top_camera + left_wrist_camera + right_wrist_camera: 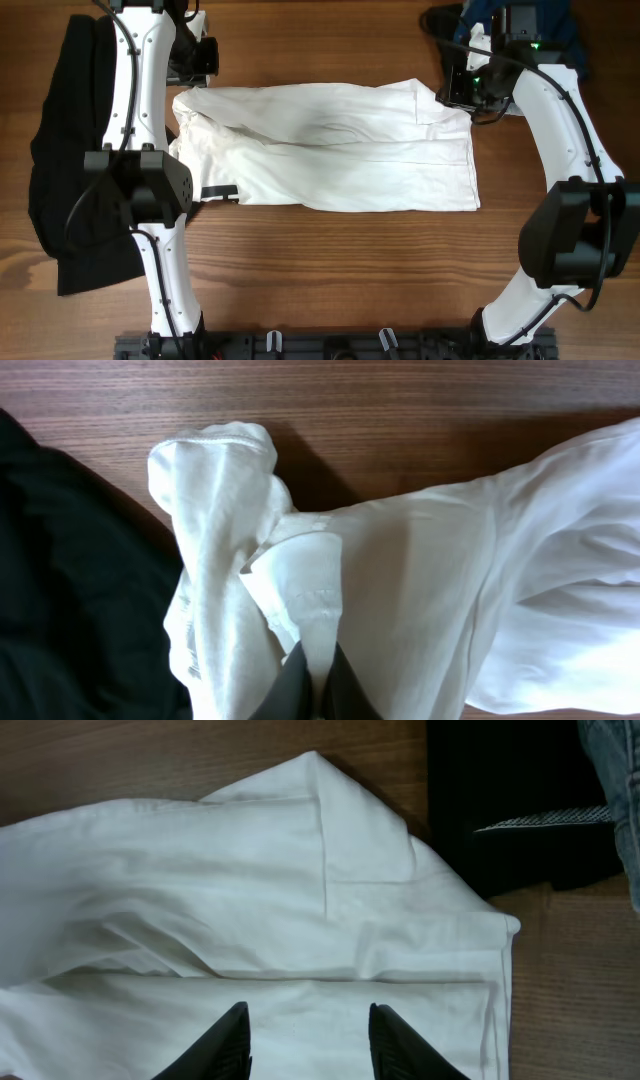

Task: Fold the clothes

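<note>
The white T-shirt [340, 150] lies lengthways across the middle of the worktop [330, 270], a little nearer the far edge. It is already doubled along its length, and its left end is bunched and rumpled just beside the plain black garment [70, 180] that runs down the left edge. The left claw [315, 672] is clamped on a pinched fold of white cloth at the shirt's far-left corner. The right claw [308, 1035] stands apart over the far-right corner, with cloth beneath it and nothing between its fingers; it is not touching the fabric. The step in hand looks like taking the two far corners to bring that long edge over. To do it well, the right claw should probably come down on the hem near the corner and close on every layer there — a bite on the top layer alone would let the fold slide open. Both arms should then rise together and level, keeping the cloth lightly taut between them, and travel toward the near edge at one pace. The left side needs care — its loose bunch could snag or drag the black garment along.
</note>
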`<state>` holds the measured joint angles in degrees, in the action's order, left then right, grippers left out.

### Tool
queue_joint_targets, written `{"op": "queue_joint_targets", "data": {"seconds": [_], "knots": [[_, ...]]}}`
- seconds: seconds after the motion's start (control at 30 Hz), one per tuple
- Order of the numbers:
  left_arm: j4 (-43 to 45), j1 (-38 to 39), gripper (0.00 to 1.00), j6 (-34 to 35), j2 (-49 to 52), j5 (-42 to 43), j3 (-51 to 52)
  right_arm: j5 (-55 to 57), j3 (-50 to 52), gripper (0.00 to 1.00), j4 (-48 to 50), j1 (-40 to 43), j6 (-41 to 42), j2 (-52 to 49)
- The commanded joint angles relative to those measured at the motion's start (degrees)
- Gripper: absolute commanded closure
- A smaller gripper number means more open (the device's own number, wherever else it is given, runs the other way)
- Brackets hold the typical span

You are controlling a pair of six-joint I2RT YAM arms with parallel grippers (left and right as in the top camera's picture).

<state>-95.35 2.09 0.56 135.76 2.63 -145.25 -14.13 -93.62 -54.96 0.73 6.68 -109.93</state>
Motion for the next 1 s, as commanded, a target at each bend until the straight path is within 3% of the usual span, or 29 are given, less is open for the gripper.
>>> {"op": "queue_joint_targets", "data": {"seconds": [0.0,0.3,0.97], "knots": [[-0.2,0.0,0.96,0.3,-1.4,1.4,-0.2,0.1,2.9,0.60,0.4,0.1,4.6,-0.8],[-0.1,0.0,0.96,0.3,-1.4,1.4,-0.2,4.8,14.1,0.59,13.5,-0.1,14.5,-2.1],[0.0,0.0,0.96,0.3,-1.4,1.4,-0.2,8.1,14.2,0.61,27.3,-0.1,14.5,-9.0]]}}
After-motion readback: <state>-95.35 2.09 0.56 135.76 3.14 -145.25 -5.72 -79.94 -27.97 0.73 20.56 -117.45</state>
